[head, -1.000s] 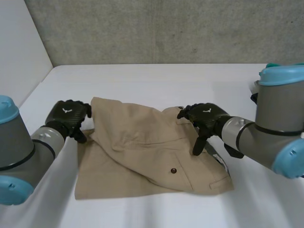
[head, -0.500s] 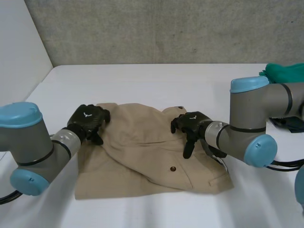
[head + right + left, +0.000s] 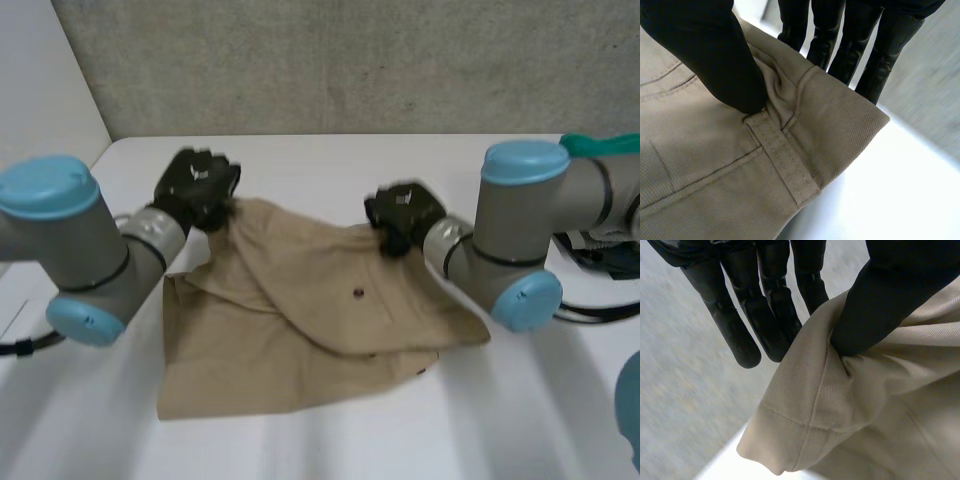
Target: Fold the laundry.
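Observation:
Tan shorts [image 3: 300, 320] lie on the white table [image 3: 330, 165], their far part raised. My left hand [image 3: 197, 185] pinches the far left corner of the shorts [image 3: 810, 410] between thumb [image 3: 875, 305] and fingers [image 3: 760, 315]. My right hand [image 3: 403, 214] pinches the far right corner at the waistband [image 3: 805, 125], thumb [image 3: 715, 55] on top beside a belt loop [image 3: 782, 160], fingers [image 3: 850, 45] behind the cloth. Both corners hang lifted off the table.
A green cloth [image 3: 600, 148] and a dark object [image 3: 605, 255] lie at the table's right edge behind my right arm. A grey wall [image 3: 330, 60] stands behind the table. White table surface extends beyond and in front of the shorts.
Both hands closed on the shorts' far corners and the left one rose with its corner. The upper layer has been lifted and drawn toward the back of the table, shifting the button.

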You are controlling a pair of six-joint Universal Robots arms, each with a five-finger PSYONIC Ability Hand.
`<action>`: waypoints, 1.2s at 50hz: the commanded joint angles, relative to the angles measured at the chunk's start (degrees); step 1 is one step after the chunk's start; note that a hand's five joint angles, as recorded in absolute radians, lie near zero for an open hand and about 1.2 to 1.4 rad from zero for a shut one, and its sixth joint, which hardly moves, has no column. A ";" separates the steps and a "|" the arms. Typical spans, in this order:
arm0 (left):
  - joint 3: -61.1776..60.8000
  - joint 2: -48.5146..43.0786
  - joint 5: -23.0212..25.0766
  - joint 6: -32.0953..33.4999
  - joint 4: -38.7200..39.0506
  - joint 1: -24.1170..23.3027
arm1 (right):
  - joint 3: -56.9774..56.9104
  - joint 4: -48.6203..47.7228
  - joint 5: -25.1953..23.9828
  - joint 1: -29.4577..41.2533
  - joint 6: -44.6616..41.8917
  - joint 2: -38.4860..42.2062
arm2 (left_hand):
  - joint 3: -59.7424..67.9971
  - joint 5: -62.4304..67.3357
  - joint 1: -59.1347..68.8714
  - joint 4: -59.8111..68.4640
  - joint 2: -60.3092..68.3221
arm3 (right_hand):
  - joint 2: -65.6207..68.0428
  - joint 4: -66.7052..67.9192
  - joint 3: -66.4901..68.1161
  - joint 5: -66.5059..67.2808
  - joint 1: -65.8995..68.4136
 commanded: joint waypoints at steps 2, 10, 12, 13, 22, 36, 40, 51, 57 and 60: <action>19.31 0.35 -2.17 -0.10 3.29 -0.44 | -4.29 -25.44 4.48 -0.15 -3.61 -6.52 | 12.18 13.99 14.90 11.46 11.66 | 12.63 12.06 12.68 14.70 23.04; 30.60 4.02 -9.13 -3.52 19.10 -1.49 | -7.01 -48.42 7.12 -0.76 -3.97 -11.62 | 12.18 13.99 14.90 11.46 11.66 | 12.63 12.06 12.68 14.70 23.04; 30.25 5.97 -9.22 -5.28 20.70 -1.32 | -8.93 -48.42 6.86 -0.85 -3.71 -11.62 | 12.18 13.99 14.90 11.46 11.66 | 12.63 12.06 12.68 14.70 23.04; 29.99 6.85 -9.22 -6.07 21.14 -1.14 | -9.47 -48.33 6.94 -0.85 -3.70 -11.62 | 12.18 13.99 14.90 11.46 11.66 | 12.63 12.06 12.68 14.70 23.04; 12.43 10.63 -8.78 -8.28 21.50 -1.49 | -4.48 -44.73 6.59 -0.85 -3.79 -12.06 | 12.18 13.99 14.90 11.46 11.66 | 12.63 12.06 12.68 14.70 23.04; -23.79 21.26 -8.52 -3.80 10.88 -3.07 | 22.14 -14.62 3.09 -0.85 -12.48 -18.56 | 12.18 13.99 14.90 11.46 11.66 | 12.63 12.06 12.68 14.70 23.04; -29.07 24.69 -8.60 -0.29 2.71 -4.83 | 26.20 -4.69 1.76 -1.02 -16.43 -19.61 | 12.18 13.99 14.90 11.46 11.66 | 12.63 12.06 12.68 14.70 23.04; -34.43 29.97 -9.05 5.08 -29.81 -11.86 | 36.91 16.69 1.58 -2.34 -24.08 -28.66 | 12.18 13.99 14.90 11.46 11.66 | 12.63 12.06 12.68 14.70 23.04; -34.44 30.76 -8.87 4.99 -34.40 -12.48 | 42.99 17.50 1.76 -4.10 -28.93 -31.39 | 12.18 13.99 14.90 11.46 11.66 | 12.63 12.06 12.68 14.70 23.04; -33.65 30.85 -8.96 4.99 -33.70 -12.56 | 44.66 16.36 1.58 -4.28 -29.02 -31.39 | 8.19 9.99 10.91 7.46 7.66 | 12.63 12.06 12.68 14.70 23.04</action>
